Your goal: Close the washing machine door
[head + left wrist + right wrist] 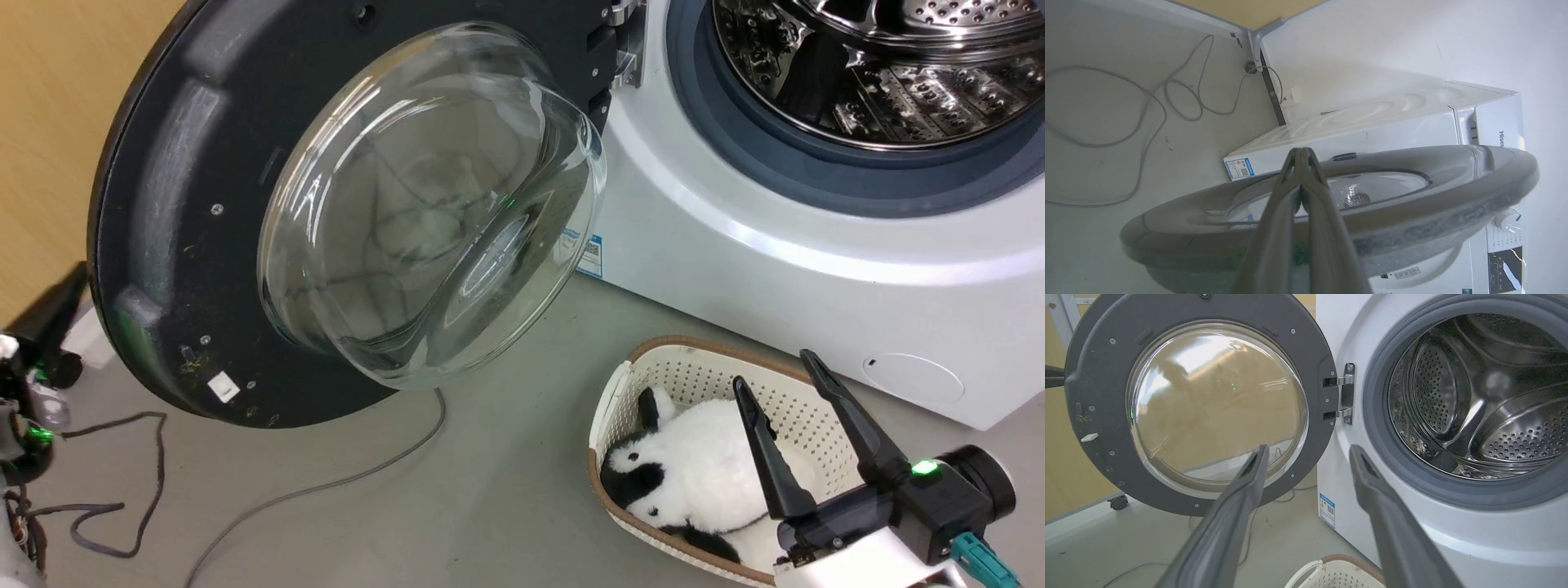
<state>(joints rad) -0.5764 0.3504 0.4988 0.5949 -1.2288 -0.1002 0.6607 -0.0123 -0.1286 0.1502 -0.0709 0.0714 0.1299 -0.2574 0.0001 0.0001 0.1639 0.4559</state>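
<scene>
Left wrist view: washing machine (1372, 134) lettered "Hise…", left gripper (1301, 157) pinched together, right gripper (1308, 448) wide

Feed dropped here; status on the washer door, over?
Left gripper shut behind round black-framed glass door, wide open. Right gripper open, empty. Cream perforated basket on floor before white machine.
</scene>
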